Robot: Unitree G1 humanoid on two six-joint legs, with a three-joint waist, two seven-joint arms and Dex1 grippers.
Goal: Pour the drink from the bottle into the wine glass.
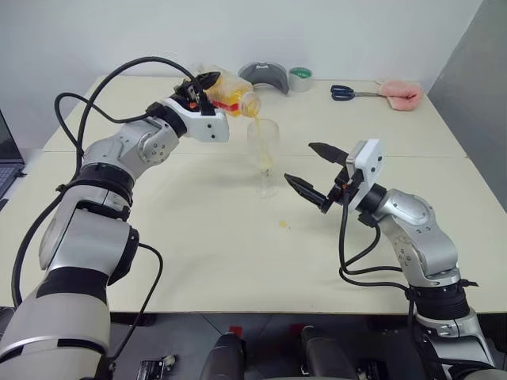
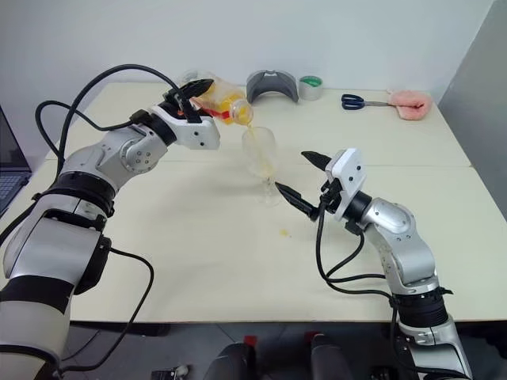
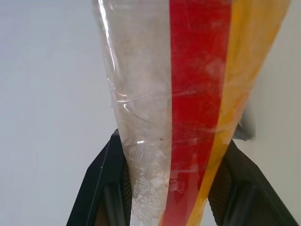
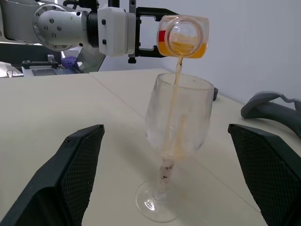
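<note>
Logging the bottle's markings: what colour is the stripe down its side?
Red, running lengthwise down the clear bottle; the left wrist view shows it best.

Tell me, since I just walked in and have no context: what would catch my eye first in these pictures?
The tipped bottle, clamped in the left pincer above the table's middle, sends a thin orange stream of drink into the wine glass standing below it. The right pincer waits wide open beside the glass, touching nothing. A small orange spill marks the table in front of the glass.
</note>
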